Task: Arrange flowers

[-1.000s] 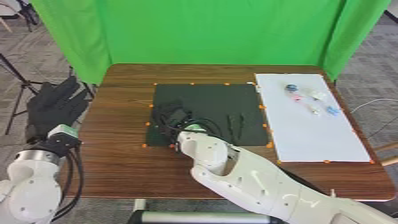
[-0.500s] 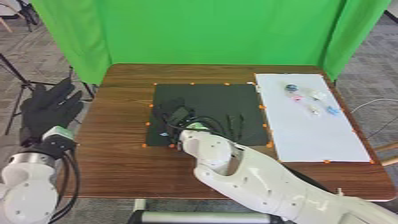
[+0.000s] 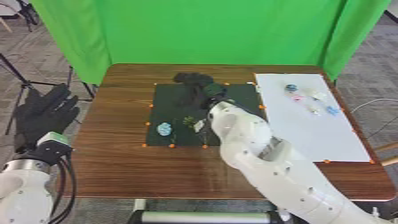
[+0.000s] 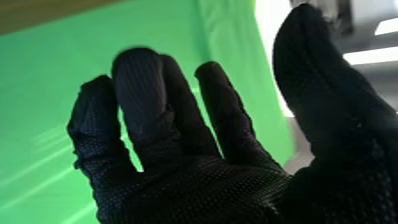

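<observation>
Left of the dark mat (image 3: 160, 107), beyond the edge of the brown table (image 3: 111, 167), the left hand (image 3: 43, 114) is held over the floor, its fingers straight and spread, grasping nothing. The black stand (image 3: 11, 70) is out there too, near that hand. The table reaches past the mat on every side, and the green curtain (image 3: 204, 35) hangs on the far side of it.

A pale blue flower (image 3: 164, 129) lies on the mat, toward its near left corner. Just right of it, also on the mat, is a small yellow-green bloom (image 3: 188, 121), and next to that a small whitish piece (image 3: 199, 125), too blurred to name. The right hand (image 3: 194, 91) is above the far part of the mat, its arm coming in from the near right; in the right wrist view the fingers (image 4: 142, 100) are extended and the thumb stands well apart from them, with nothing in their grasp.

Right of the mat is a white sheet (image 3: 311, 140). On its far half, from left to right, lie a dark blue flower (image 3: 291, 88), a pink one (image 3: 298, 99), a whitish one (image 3: 318, 95) and a light blue one (image 3: 332, 110). A thin white cable (image 3: 366, 103) curves farther right of the mat, off the table.
</observation>
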Controlling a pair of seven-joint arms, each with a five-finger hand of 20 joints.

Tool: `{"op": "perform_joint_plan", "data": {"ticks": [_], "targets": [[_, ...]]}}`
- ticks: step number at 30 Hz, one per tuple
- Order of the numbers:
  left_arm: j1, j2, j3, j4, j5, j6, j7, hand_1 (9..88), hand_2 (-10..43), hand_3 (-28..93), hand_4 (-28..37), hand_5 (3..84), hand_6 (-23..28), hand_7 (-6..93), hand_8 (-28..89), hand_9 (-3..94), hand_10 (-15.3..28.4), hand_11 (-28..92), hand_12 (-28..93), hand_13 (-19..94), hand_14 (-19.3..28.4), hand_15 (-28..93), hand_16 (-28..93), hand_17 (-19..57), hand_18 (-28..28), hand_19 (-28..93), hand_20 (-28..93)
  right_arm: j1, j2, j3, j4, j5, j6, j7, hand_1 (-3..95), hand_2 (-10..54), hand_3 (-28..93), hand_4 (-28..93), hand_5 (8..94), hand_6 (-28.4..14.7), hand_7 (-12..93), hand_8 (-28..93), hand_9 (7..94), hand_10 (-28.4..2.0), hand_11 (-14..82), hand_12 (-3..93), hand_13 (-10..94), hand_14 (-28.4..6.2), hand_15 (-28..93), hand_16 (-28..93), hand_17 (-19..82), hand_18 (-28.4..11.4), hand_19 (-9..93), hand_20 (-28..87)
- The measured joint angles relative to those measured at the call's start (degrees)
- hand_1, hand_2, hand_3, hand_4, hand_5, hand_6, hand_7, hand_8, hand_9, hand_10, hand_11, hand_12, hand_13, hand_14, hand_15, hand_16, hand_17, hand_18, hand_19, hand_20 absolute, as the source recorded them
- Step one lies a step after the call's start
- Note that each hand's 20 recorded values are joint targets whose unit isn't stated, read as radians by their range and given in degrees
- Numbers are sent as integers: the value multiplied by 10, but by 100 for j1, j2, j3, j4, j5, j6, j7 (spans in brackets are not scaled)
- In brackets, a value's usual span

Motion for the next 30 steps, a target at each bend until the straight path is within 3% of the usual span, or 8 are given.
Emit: {"op": "perform_joint_plan", "data": {"ticks": [3, 6, 8, 10, 12, 18, 26, 30], "targets": [[33, 0, -92, -9, 2, -31, 17, 249, 131, 700, -283, 395, 62, 160, -117, 308, 111, 182, 66, 191, 133, 327, -105, -66, 125, 273, 80, -252, 418, 730, -79, 165, 217, -57, 371, -95, 782, -283, 417, -52, 227, -145, 475, -149, 173, 147, 546, -156, 767, 257, 234, -260, 759, 516], [163, 5, -251, -75, -56, -33, 100, 249, 132, 700, -283, 398, 62, 160, -117, 311, 109, 181, 66, 196, 132, 327, -103, -66, 125, 274, 81, -279, 1054, 994, 164, 57, 985, 445, 391, -95, 780, -283, 442, -49, 232, -148, 494, -142, 175, 143, 564, -152, 761, 259, 239, -261, 761, 514], [274, 18, -331, -131, -245, -33, 261, 249, 132, 700, -283, 400, 62, 160, -117, 311, 109, 181, 66, 197, 132, 328, -103, -65, 125, 273, 80, -205, 1387, 988, 493, -35, 1518, 932, 394, -95, 783, -283, 439, -50, 232, -148, 478, -149, 169, 142, 552, -151, 756, 261, 237, -261, 760, 512], [351, 30, -371, -162, -447, -33, 402, 249, 132, 700, -283, 400, 62, 161, -117, 312, 109, 181, 67, 198, 131, 328, -103, -65, 125, 272, 80, -96, 1621, 1024, 869, -72, 1696, 1288, 398, -95, 785, -283, 436, -54, 232, -147, 468, -161, 163, 143, 540, -151, 751, 260, 230, -260, 756, 510], [383, 38, -386, -170, -499, -33, 458, 248, 132, 700, -283, 401, 62, 161, -117, 311, 108, 180, 67, 198, 132, 329, -102, -64, 124, 271, 80, -34, 1758, 1206, 1146, -51, 1496, 1412, 397, -95, 790, -283, 436, -56, 230, -147, 467, -166, 161, 146, 537, -152, 750, 258, 226, -261, 755, 509], [460, 41, -396, -219, -554, -49, 540, 248, 131, 701, -283, 401, 62, 162, -117, 311, 110, 179, 68, 201, 133, 332, -101, -64, 124, 270, 81, -64, 2075, 1811, 1102, 127, -289, 1477, 402, -95, 778, -283, 475, -62, 219, -138, 500, -170, 166, 150, 544, -154, 741, 252, 227, -264, 752, 507], [555, 38, -439, -256, -541, -42, 600, 248, 131, 701, -283, 401, 61, 163, -117, 313, 110, 179, 68, 204, 135, 334, -101, -63, 124, 267, 82, -295, 2230, 1850, 929, 457, -646, 1954, 380, -95, 740, -283, 526, -82, 177, -116, 545, -187, 161, 148, 567, -162, 737, 249, 238, -280, 761, 514], [573, 36, -445, -269, -534, -35, 610, 247, 131, 702, -283, 400, 61, 163, -118, 314, 111, 180, 68, 205, 135, 335, -102, -63, 124, 267, 83, -318, 2205, 1815, 870, 522, -1135, 2415, 382, -95, 724, -283, 569, -90, 169, -107, 578, -192, 159, 149, 587, -155, 722, 248, 249, -283, 768, 516]]}}
